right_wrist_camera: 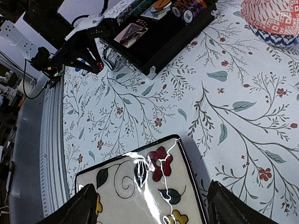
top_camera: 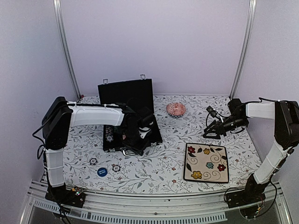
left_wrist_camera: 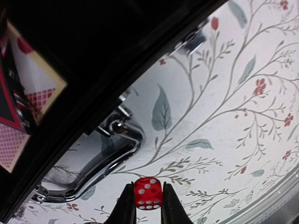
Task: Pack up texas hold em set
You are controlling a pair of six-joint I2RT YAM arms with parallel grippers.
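Observation:
The black case (top_camera: 125, 95) of the texas hold em set lies open in the middle of the table, lid up. Its tray holds rows of chips (right_wrist_camera: 187, 9) and card decks (left_wrist_camera: 28, 93). My left gripper (left_wrist_camera: 148, 199) is shut on a small red die (left_wrist_camera: 148, 192), just in front of the case's silver handle (left_wrist_camera: 93, 170) and over the tablecloth. In the top view the left gripper (top_camera: 139, 140) hangs at the case's front edge. Two loose chips (top_camera: 93, 161) and a round blue button (top_camera: 102, 171) lie on the cloth near left. My right gripper (right_wrist_camera: 156, 210) stands open above the plate's far corner, holding nothing.
A cream square plate with flowers (top_camera: 206, 162) lies at the near right, under my right gripper. A small pink patterned bowl (top_camera: 175, 109) stands behind it, right of the case. Metal rail (top_camera: 154, 205) runs along the near table edge.

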